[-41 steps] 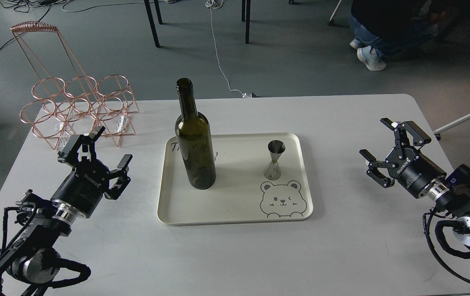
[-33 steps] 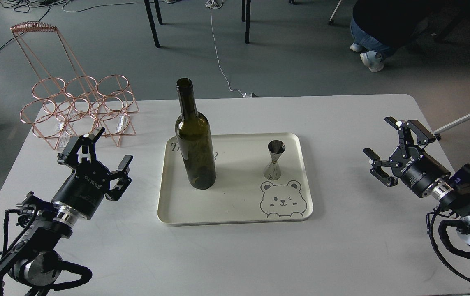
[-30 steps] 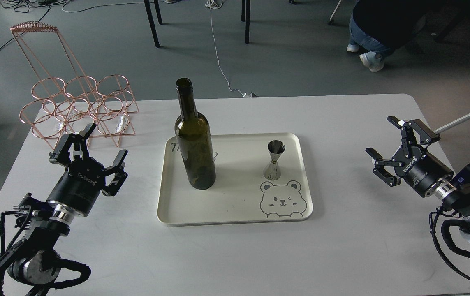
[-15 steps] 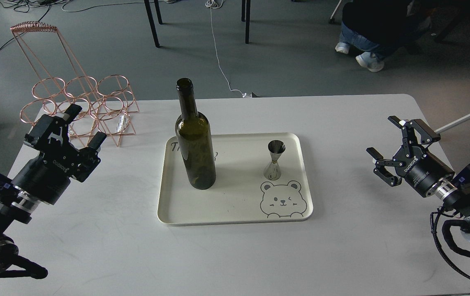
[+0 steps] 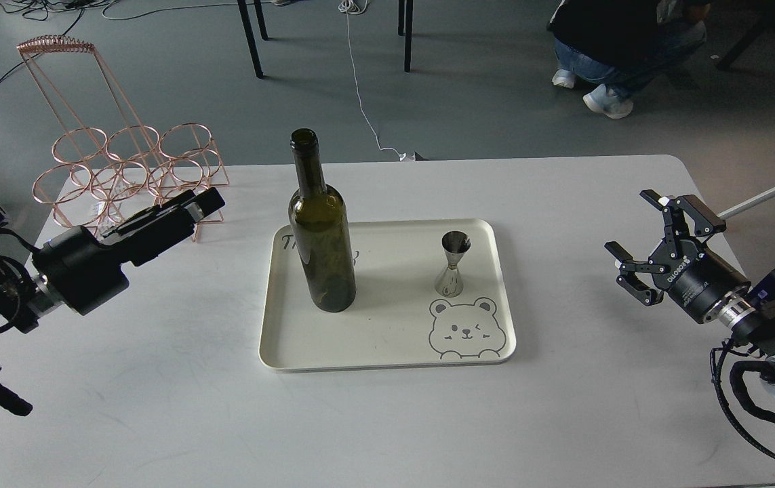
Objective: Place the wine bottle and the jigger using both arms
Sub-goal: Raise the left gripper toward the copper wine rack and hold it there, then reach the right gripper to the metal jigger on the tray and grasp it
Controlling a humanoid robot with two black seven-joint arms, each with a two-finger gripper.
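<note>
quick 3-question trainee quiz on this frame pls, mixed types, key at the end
1. True or false: the bottle and the jigger both stand upright on the tray.
2. Which tool has its fingers plainly spread: A) left tool B) right tool
3. Fill in: the copper wire rack stands at the table's far ____ corner.

Key
1. True. The bottle is on the tray's left part, the jigger on its right part above the bear drawing.
2. B. The left tool is seen side-on, so its fingers cannot be told apart.
3. left
</note>
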